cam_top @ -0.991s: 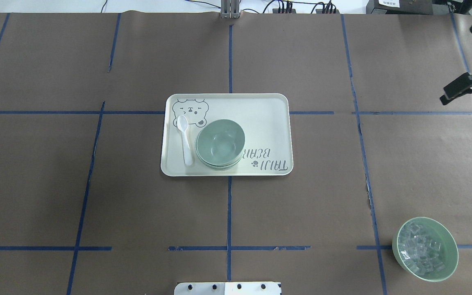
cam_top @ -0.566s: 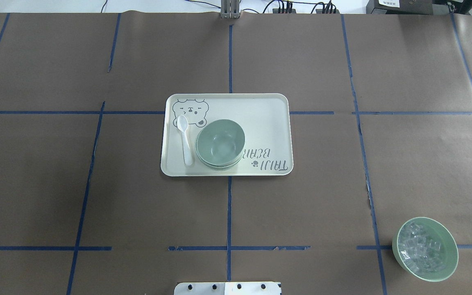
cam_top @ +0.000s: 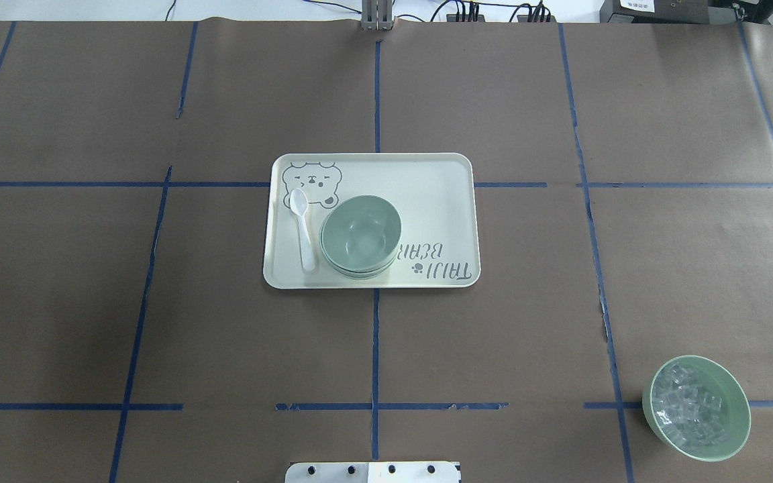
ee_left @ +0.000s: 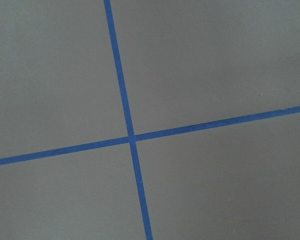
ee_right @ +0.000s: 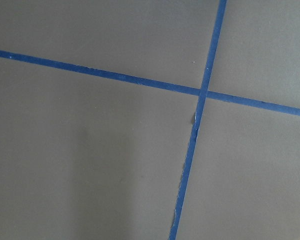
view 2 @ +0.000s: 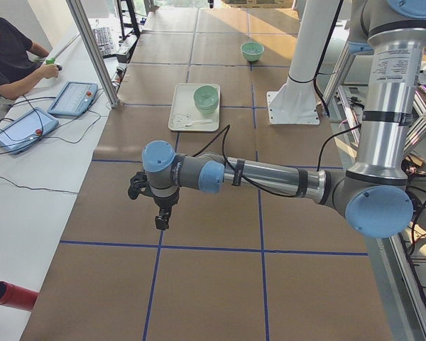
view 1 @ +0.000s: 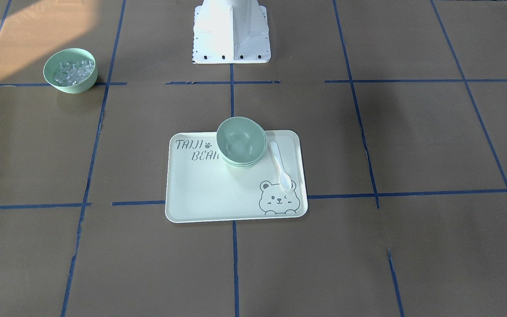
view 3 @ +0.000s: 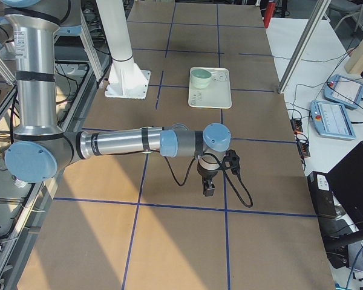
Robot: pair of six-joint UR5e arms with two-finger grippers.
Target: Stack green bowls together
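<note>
The pale mint-green bowls [cam_top: 359, 235] sit nested in one stack on the cream bear-print tray [cam_top: 440, 174], beside a white spoon [cam_top: 303, 231]. The stack also shows in the front view [view 1: 241, 141] and small in both side views [view 2: 206, 98] [view 3: 201, 77]. My left gripper [view 2: 160, 222] shows only in the exterior left view, far from the tray, pointing down over the paper. My right gripper [view 3: 208, 188] shows only in the exterior right view, also far from the tray. I cannot tell whether either is open or shut. Both wrist views show only brown paper and blue tape.
A green bowl of clear glassy cubes [cam_top: 695, 408] stands at the table's near right corner, also in the front view [view 1: 70, 70]. The robot's white base [view 1: 231, 35] is at the table's edge. An operator [view 2: 14, 57] sits by the touch panels.
My right gripper was at the right edge of the overhead view a second ago and has left that view. The bowl stack, tray and spoon have not moved.
</note>
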